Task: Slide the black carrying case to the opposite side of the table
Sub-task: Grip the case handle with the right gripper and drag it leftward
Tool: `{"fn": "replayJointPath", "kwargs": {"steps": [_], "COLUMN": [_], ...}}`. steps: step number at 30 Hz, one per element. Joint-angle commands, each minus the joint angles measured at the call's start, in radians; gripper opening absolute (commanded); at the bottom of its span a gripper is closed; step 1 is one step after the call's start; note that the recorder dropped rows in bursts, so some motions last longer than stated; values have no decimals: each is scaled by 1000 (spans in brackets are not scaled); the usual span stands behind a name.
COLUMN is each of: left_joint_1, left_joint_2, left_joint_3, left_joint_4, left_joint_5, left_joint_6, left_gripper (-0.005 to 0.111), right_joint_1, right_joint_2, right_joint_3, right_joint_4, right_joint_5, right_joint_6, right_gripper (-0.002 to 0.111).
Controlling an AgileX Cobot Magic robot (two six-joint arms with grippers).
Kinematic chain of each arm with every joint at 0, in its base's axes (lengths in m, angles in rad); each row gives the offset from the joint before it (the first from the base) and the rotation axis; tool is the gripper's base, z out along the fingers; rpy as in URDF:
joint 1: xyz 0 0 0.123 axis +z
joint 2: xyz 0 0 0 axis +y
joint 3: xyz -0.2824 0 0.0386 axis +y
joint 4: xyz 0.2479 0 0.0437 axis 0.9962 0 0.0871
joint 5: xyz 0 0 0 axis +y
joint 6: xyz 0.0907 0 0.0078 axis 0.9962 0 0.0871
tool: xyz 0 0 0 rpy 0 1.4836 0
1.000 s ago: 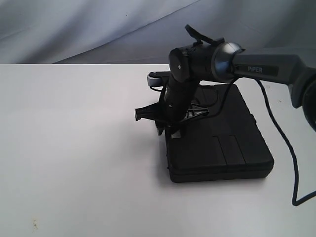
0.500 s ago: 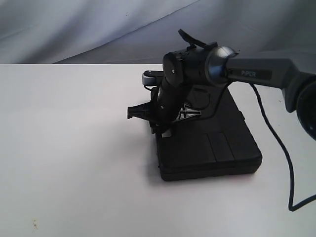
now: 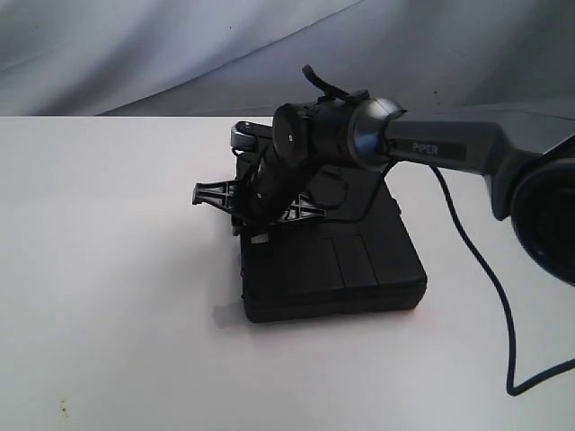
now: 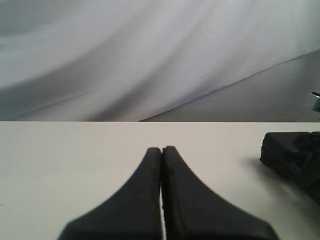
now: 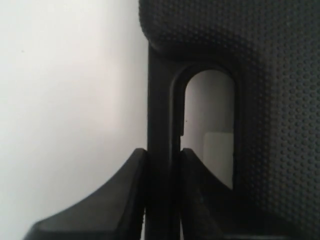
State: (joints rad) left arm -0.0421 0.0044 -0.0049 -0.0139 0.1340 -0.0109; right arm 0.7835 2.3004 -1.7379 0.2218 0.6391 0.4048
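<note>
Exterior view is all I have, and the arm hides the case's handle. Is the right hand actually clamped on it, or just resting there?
Observer: Clamped. The right wrist view shows the right hand shut on the handle of the case, with the handle's bar pinched between its two tips.
Operator: Good. I can't see the left hand at all. What is it doing?
Observer: The left wrist view shows the left hand shut with nothing in it, well above the table and apart from the case.
</note>
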Motion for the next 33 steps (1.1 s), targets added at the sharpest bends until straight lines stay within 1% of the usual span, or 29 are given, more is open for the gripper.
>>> {"fn": "replayJointPath", "kwargs": {"steps": [1,6,9,18,24,33], "left_joint_1": [2,2,2,2,2,2], "left_joint_2": [-4,-4,-4,-4,-4,-4], "left_joint_3": [5,5,5,5,5,5], "left_joint_4": [1,1,1,1,1,1], "left_joint_5": [-2,-2,-2,-2,-2,-2], "left_joint_6": [-10,-10,-10,-10,-10,-10], "left_gripper": [0,0,0,0,0,0], "right_joint_1": [23,40,44,54,54,54], "right_joint_2": [42,87,92,110,112,112], "right_joint_3": [-132,-218,-219,-219,-219,-219], "right_joint_4": [31,28,14,-45,-158,-169], "right_joint_5": [27,50,24,21,7,-61], "right_joint_6": [14,63,109,147,257,332], "right_gripper": [0,0,0,0,0,0]}}
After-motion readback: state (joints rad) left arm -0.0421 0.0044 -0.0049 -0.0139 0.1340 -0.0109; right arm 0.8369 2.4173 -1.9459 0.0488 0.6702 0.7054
